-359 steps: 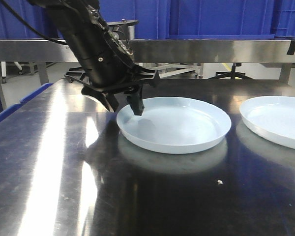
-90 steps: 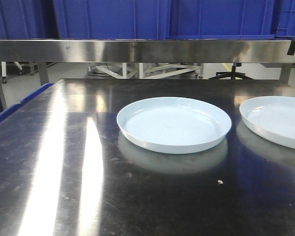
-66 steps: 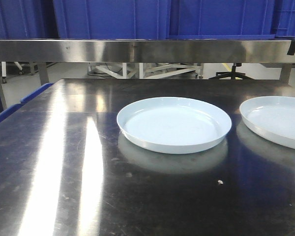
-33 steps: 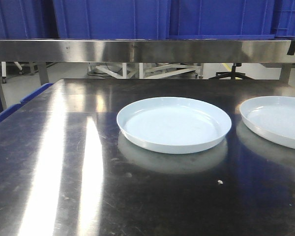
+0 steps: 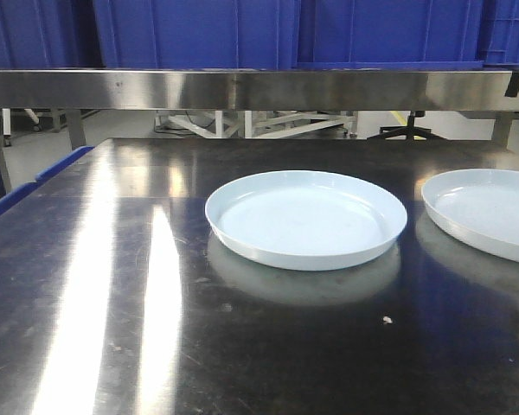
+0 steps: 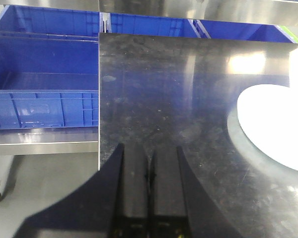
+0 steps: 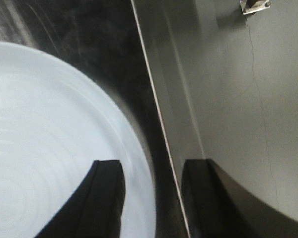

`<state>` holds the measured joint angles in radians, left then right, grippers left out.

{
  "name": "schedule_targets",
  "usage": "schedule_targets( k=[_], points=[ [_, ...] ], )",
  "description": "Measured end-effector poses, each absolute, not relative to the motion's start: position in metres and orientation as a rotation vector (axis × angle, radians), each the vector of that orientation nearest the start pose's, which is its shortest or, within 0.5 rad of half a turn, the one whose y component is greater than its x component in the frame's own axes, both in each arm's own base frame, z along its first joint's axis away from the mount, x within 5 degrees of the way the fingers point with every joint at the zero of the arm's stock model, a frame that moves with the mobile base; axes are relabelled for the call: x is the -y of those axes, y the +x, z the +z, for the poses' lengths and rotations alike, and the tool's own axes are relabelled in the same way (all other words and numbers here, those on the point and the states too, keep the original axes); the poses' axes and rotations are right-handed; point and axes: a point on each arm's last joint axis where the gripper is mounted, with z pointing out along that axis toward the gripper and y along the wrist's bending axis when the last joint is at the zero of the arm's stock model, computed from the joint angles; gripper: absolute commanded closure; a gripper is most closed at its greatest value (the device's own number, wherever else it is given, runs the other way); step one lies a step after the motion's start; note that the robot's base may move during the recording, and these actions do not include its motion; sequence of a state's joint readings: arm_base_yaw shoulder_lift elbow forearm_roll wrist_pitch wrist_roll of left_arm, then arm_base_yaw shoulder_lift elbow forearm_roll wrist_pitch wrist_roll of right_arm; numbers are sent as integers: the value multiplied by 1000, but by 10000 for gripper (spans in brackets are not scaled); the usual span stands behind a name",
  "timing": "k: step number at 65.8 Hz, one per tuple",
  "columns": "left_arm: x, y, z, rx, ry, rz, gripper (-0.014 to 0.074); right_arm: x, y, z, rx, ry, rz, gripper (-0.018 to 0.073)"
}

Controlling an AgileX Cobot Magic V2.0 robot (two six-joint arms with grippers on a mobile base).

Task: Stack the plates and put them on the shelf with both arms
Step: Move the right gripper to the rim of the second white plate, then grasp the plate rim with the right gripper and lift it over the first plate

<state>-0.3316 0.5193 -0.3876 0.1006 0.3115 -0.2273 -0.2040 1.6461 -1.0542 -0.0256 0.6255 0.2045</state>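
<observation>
The middle plate (image 5: 306, 220) lies flat near the centre of the worktop (image 5: 95, 285). The right plate (image 5: 489, 212) lies flat toward the right edge, apart from the first and cut off by the front view's border. Neither is stacked or on the shelf (image 5: 259, 89).

My left gripper (image 6: 149, 193) is closed, fingers pressed together with nothing between them. It hangs near the worktop's left edge, and the middle plate (image 6: 275, 129) is ahead and to its right, well apart from it.

My right gripper (image 7: 154, 198) is about half open and holds nothing. One finger (image 7: 107, 198) is over the rim of the right plate (image 7: 49, 148). The other (image 7: 201, 198) is out past the worktop's right edge, above the floor (image 7: 248, 99). I cannot tell whether the first finger touches the plate.

The worktop is dark, glossy scratched steel with bright streaks of glare. The shelf is a steel rail along the far edge, carrying blue crates (image 5: 199, 35) and a strip of black tape (image 5: 513, 82) at its right end. More blue crates (image 6: 44, 104) stand beyond the left edge. The floor is grey and cracked.
</observation>
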Motion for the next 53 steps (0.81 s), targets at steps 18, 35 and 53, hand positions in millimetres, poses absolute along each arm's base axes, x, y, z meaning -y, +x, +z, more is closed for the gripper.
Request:
schedule_targets(
  k=[18,35,53],
  points=[
    [33,106,276,-1928,173,-280,510,68,323,208,-2686,532,-26,245],
    [33,106,276,-1928,173,-280,510,69,323,208,-2688,513,-45,501],
    [33,106,276,-1928,173,-280,510,71,328,228,-2654,497,-61,504]
  ],
)
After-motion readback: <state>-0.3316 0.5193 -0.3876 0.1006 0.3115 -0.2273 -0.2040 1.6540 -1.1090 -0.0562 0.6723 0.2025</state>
